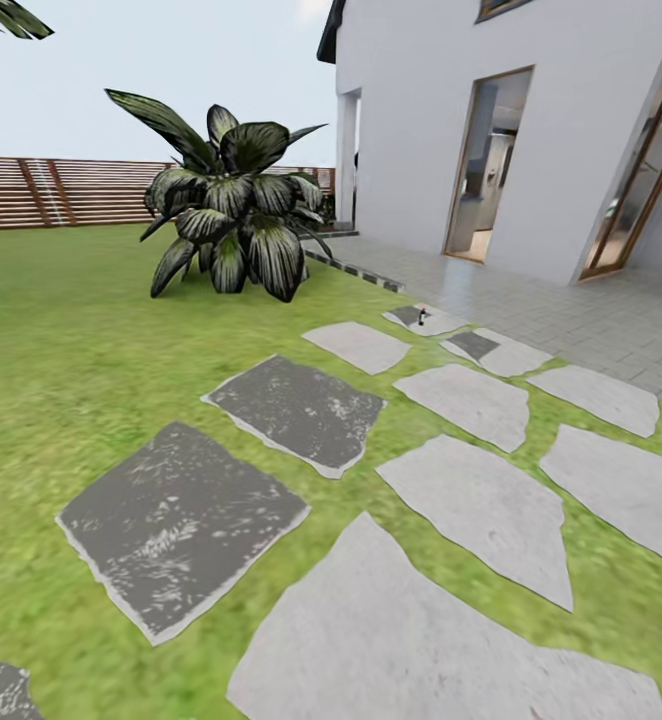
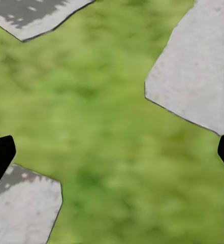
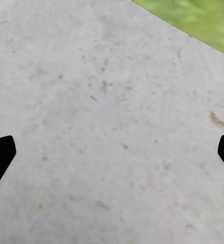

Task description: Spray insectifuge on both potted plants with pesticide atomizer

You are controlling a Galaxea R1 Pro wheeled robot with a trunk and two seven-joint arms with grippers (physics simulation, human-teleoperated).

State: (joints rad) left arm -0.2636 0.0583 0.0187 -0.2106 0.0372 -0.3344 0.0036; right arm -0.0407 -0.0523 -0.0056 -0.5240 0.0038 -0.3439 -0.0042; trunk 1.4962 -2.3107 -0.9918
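Wrist views show the left gripper (image 2: 112, 157) and right gripper (image 3: 112, 157) spread wide, empty, hanging over lawn (image 2: 106, 127) and stepping stone (image 3: 101, 127), likely idle for travel.

Left hand (image 2: 112, 157), right hand (image 3: 112, 157) agape

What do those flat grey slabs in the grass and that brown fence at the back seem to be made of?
The flat grey stepping slabs look like rough-cut stone: irregular edges, matte speckled faces, some darker and mottled. The brown slatted fence looks like wood, going by its horizontal reddish-brown boards, though a render leaves that open.
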